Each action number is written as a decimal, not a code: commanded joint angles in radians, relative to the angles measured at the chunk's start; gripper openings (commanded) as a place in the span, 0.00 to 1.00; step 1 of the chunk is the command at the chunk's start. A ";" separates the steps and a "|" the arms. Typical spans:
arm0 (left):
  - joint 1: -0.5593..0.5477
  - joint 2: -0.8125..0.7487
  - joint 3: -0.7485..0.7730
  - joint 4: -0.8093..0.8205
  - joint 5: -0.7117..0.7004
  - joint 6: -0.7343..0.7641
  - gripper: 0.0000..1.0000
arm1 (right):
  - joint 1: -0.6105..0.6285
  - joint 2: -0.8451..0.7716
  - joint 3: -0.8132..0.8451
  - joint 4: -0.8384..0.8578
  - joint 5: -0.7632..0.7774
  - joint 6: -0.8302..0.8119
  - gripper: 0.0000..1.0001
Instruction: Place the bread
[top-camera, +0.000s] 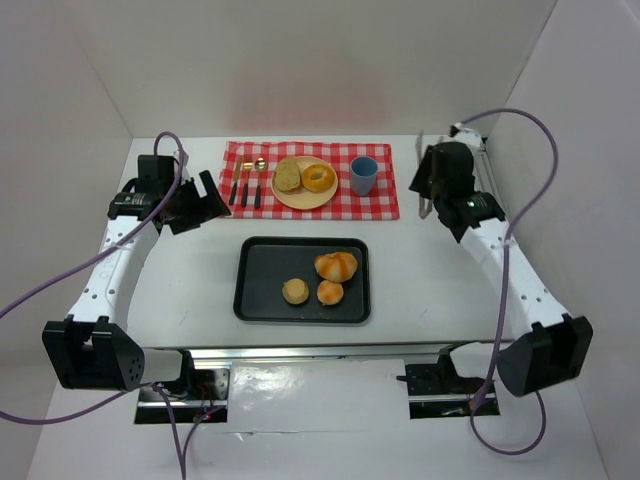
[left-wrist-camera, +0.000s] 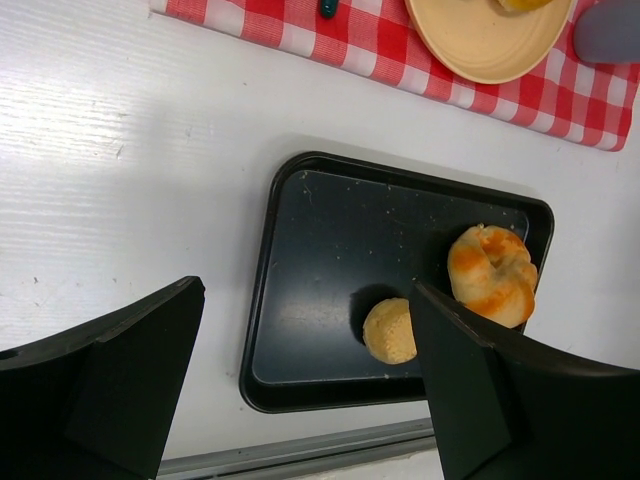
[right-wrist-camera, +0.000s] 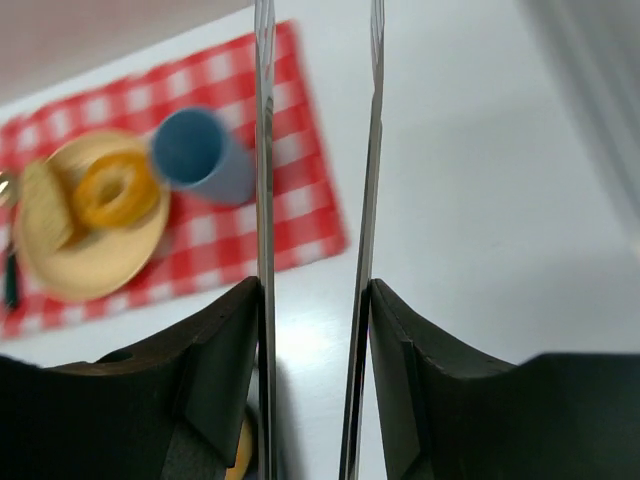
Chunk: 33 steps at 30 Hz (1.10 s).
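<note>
Left end effector (left-wrist-camera: 308, 292) released, empty; right end effector (right-wrist-camera: 315, 290) clenched on tongs (right-wrist-camera: 263, 150). We log three rolls (top-camera: 336, 266) in tray (top-camera: 262, 270) on table (top-camera: 420, 270); plate (top-camera: 300, 201) holds two breads (top-camera: 288, 176).

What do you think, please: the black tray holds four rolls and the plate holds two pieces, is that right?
Not quite: the tray holds three rolls, not four, as the top view shows; the plate does hold two pieces.
</note>
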 joint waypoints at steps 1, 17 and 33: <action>0.006 -0.027 0.037 0.023 0.039 0.027 0.96 | -0.072 -0.038 -0.153 0.155 0.131 0.015 0.53; 0.006 -0.027 0.080 0.012 0.050 0.008 0.95 | -0.189 0.418 -0.132 0.488 0.090 0.093 0.56; 0.006 -0.007 0.080 0.012 0.088 0.008 0.95 | -0.191 0.383 0.155 -0.019 0.159 0.190 0.99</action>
